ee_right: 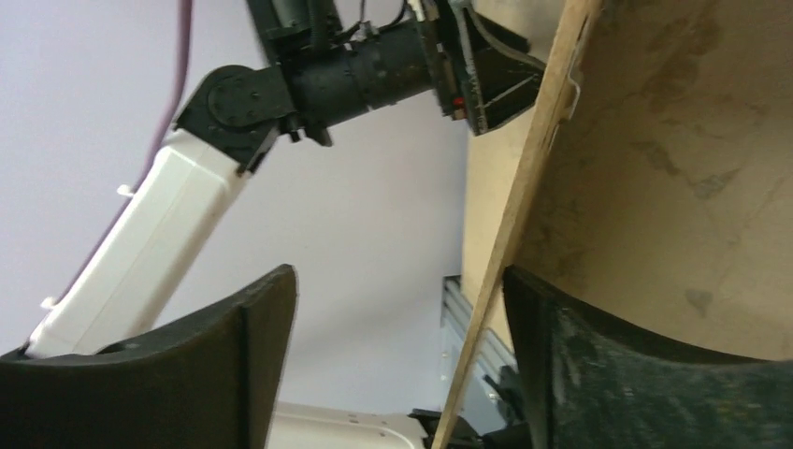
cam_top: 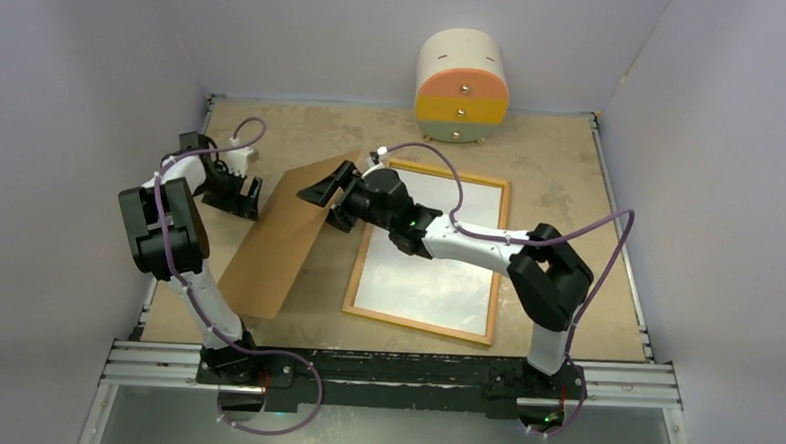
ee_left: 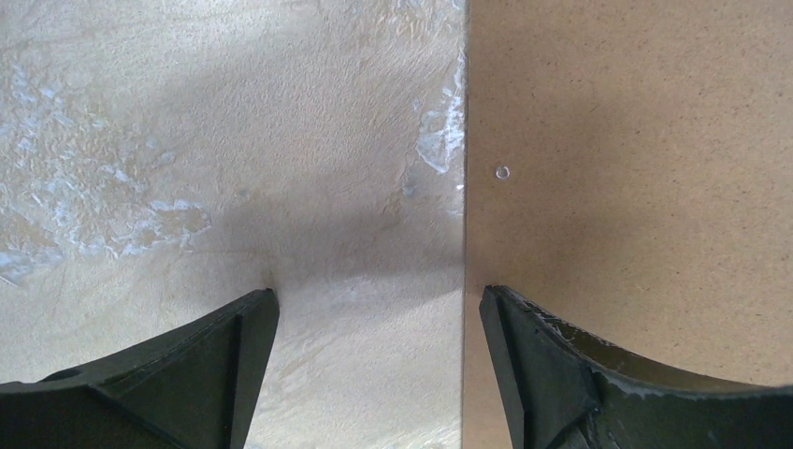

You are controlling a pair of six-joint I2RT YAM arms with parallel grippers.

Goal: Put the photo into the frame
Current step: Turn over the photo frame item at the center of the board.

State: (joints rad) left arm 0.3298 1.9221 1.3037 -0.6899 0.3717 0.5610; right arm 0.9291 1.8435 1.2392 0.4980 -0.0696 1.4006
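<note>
The frame (cam_top: 501, 257) lies flat, just right of the middle of the tabletop (cam_top: 561, 169), with its light wood rim facing up. A white panel (cam_top: 437, 274) fills it. We see no printed side of the photo anywhere, so we judge this may be the photo lying face down, but we cannot tell it from a bare pane. At the frame's 9 o'clock a plain brown backing board (cam_top: 278, 237) slants across the tabletop, its far corner reaching toward the frame's 10 o'clock corner. The right end effector (cam_top: 322, 191) is there, released. Its jaws straddle the board's thin edge, close against one finger, and nothing is clamped. In the right wrist view that edge looks raised off the tabletop, probably so the board can be swung over the frame as its back. Further out at 9 o'clock the left end effector (cam_top: 232, 190) is also released, with one finger over the board and the other over bare tabletop, likely placed to steady the opposite edge. At the frame's 12 o'clock a round drawer unit (cam_top: 463, 85) stands with three drawers shut, so their contents are hidden.
</note>
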